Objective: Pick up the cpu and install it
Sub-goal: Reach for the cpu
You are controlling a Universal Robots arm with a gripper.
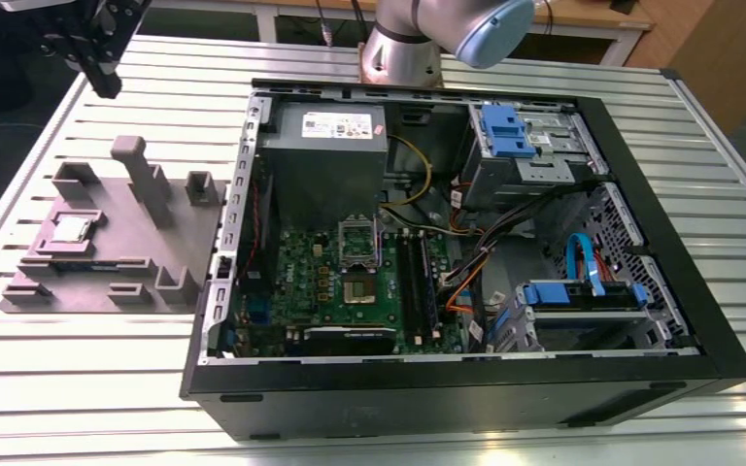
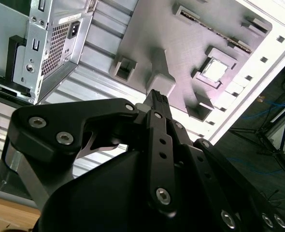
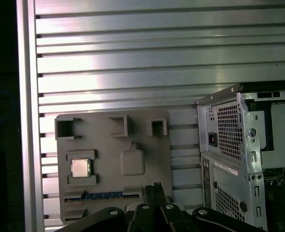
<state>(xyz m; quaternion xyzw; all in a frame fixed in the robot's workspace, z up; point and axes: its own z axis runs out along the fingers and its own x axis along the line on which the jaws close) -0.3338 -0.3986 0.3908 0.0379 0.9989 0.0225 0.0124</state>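
At the exterior view's far left, the claw (image 1: 104,85) hangs high over the far-left corner of the table (image 1: 88,388). Its fingers are pressed together and grip nothing, which both wrist views bear out. The cpu (image 1: 73,230) lies nearer than the claw, lower down and a touch further left, and the two are well apart. The way to it runs from the far edge of the tray (image 1: 114,248) towards the near side. The cpu is square, so it has no long axis, and its sides run in line with the tray's edges. It sits flat, metal top up, in its own square pocket in the left half of the tray, beside a tall post (image 1: 133,170). A memory stick (image 1: 69,264) lies in a slot just nearer than the cpu, its length running left to right. The small pockets along the tray's far edge look unfilled in the first wrist view. To the right, just beside the tray, stands the open case (image 1: 477,388). It holds a power supply (image 1: 327,155) at the far side and the board (image 1: 298,282) nearer. On the board the socket (image 1: 356,288) seems uncovered, its bracket apparently folded back to the far side. Whether anything sits in it I cannot tell.
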